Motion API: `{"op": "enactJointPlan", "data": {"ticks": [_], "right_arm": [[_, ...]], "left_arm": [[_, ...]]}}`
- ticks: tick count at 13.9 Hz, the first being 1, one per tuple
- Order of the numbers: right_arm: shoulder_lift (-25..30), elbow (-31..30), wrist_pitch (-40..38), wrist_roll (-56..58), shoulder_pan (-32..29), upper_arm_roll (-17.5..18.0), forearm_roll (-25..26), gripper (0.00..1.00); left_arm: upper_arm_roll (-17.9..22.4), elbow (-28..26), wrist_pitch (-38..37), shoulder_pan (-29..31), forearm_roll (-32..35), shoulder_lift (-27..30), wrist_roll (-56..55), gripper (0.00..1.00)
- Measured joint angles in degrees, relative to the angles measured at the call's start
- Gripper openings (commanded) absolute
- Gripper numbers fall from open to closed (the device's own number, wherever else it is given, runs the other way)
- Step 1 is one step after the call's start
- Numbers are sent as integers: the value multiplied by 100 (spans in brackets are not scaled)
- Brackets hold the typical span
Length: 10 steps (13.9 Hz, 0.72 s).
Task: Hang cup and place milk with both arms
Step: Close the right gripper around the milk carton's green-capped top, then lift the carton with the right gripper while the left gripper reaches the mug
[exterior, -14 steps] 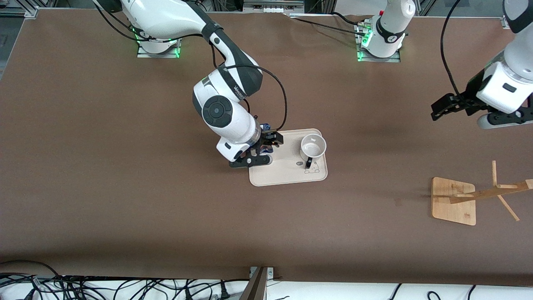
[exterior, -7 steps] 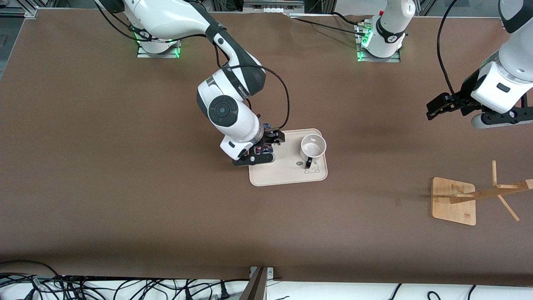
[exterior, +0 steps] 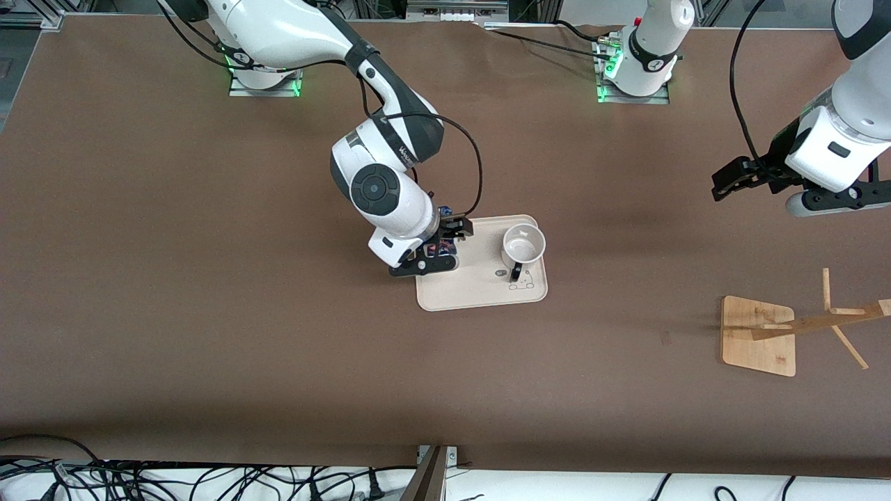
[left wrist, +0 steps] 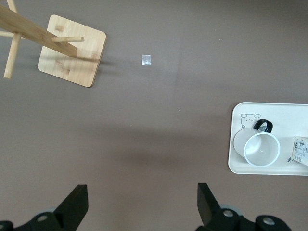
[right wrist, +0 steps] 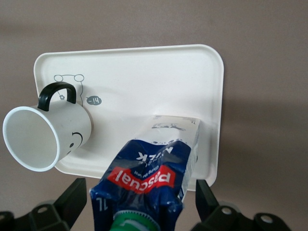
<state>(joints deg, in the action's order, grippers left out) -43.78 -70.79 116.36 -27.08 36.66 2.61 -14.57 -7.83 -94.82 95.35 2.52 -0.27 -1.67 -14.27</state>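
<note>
The milk, a blue and white carton with a green cap, stands on the cream tray at its right-arm end. My right gripper is open, with one finger on each side of the carton and gaps showing. In the front view the right gripper hides most of the milk. The cup, white with a black handle, stands upright on the tray beside the milk; it also shows in the left wrist view. My left gripper is open and empty, high over bare table.
A wooden cup rack with angled pegs stands at the left arm's end of the table, nearer the front camera; it also shows in the left wrist view. Cables lie along the table's near edge.
My right gripper has shifted a little onto the tray's end and stayed open around the milk. My left arm has hardly moved.
</note>
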Motion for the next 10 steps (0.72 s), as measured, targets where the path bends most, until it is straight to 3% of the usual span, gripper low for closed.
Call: {"op": "enactJointPlan", "data": {"ticks": [3,7,10], "right_arm": [[0,0,0,46,1,0,1,83],[0,-1,0,132,2,-3,3,37],[1,-1,0,291,2,-21,4,30]], "left_arm": [[-3,0,-3,12,0,-14,0,100],[-5,-2,-9,42,0,-47,0,100],[-8,-8,-12,44,0,-66,0,100]]}}
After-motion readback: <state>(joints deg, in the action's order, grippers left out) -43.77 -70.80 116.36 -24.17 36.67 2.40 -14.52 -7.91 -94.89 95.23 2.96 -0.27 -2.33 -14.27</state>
